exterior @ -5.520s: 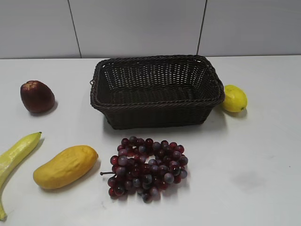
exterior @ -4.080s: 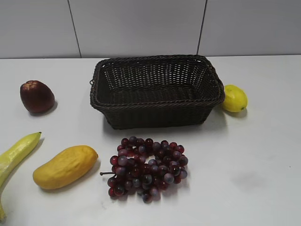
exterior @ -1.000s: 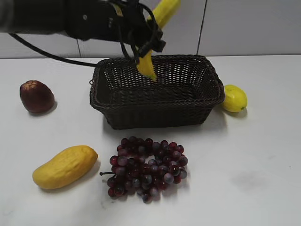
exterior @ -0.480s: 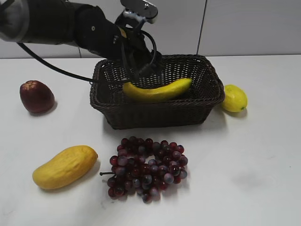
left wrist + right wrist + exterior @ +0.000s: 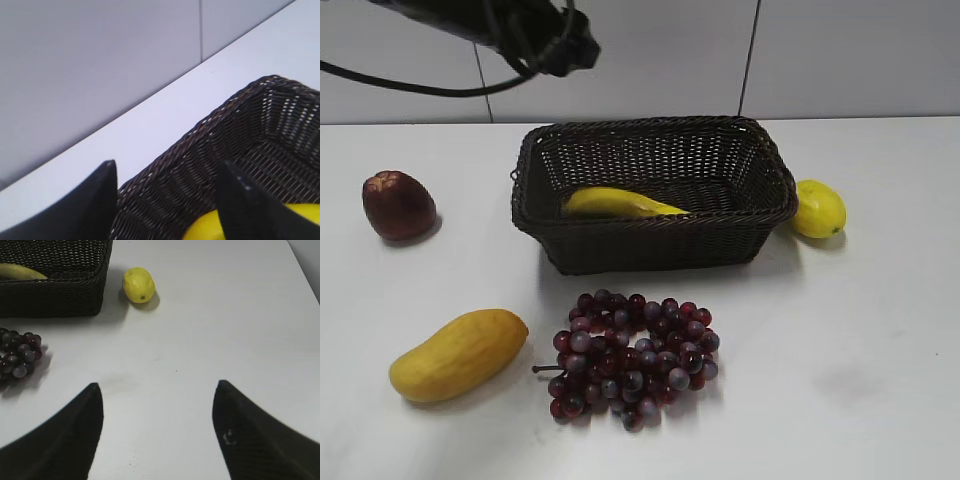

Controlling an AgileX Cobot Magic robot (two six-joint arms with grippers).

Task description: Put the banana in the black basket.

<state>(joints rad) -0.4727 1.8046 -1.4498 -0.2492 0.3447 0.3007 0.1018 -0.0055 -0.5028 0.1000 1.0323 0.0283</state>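
Presently the banana [image 5: 616, 203] lies flat inside the black basket [image 5: 655, 246], along its front wall. Left gripper [image 5: 167, 200] hangs above the basket's back left corner, fingers spread, holding nothing. Right gripper [image 5: 157, 435] is parted over bare table [image 5: 860, 330]. Lemon [image 5: 818, 208] sits beside the basket's right end; grapes [image 5: 632, 355] and mango [image 5: 458, 353] lie in front.

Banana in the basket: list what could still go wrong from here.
The banana lies inside the black basket, released. The left gripper is well above the rim with jaws open; dipping low again might clip the rim and shift the basket toward the lemon beside it.
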